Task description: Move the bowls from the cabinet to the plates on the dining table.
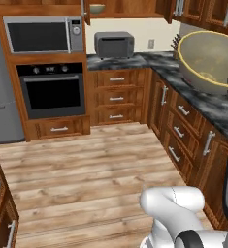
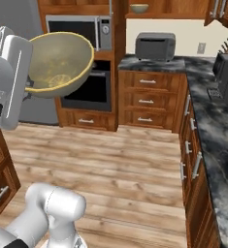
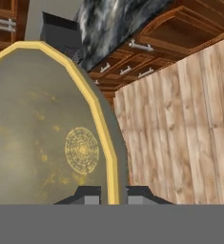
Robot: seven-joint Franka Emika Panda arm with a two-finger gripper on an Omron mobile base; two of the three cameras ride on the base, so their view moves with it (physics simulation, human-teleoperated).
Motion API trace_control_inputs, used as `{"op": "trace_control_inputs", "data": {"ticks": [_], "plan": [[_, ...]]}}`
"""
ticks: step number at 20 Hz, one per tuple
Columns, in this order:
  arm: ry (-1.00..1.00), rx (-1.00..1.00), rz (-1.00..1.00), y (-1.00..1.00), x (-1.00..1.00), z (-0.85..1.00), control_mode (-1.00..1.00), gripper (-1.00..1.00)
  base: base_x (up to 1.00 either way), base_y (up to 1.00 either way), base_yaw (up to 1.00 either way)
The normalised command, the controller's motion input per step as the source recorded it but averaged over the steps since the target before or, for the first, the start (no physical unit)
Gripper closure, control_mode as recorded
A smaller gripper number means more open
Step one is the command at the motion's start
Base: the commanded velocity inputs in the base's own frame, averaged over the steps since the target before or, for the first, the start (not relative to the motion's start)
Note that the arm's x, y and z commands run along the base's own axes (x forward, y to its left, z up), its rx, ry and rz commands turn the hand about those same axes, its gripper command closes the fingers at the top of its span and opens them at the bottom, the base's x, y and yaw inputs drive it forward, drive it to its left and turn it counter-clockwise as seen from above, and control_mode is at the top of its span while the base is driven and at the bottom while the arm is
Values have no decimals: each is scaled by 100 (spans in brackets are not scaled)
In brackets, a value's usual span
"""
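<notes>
Fingers (image 3: 111, 194): clamped on the yellow rim of a bowl (image 2: 57, 63).
Held bowl: tilted, raised above the wooden floor (image 2: 120, 160).
Second bowl (image 1: 97, 8): on the cabinet (image 1: 130, 7) shelf.

Raised arm's claw (image 3: 111, 194) is clamped tight, fingers nearly together.

We find no readable text, labels, brands or numbers anywhere; the microwave (image 1: 42, 35) control panel, at its 3 o'clock side, is too blurred to read.
</notes>
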Motion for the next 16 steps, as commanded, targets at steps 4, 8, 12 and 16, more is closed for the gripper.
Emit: {"op": "trace_control_inputs", "data": {"ticks": [4, 8, 12, 16], "plan": [[0, 0, 0, 0, 0, 0, 100, 100, -62, 29, 0], [0, 0, 0, 0, 0, 0, 100, 100, -62, 29, 0], [0, 0, 0, 0, 0, 0, 100, 100, -62, 29, 0], [0, 0, 0, 0, 0, 0, 100, 100, -62, 29, 0]]}}
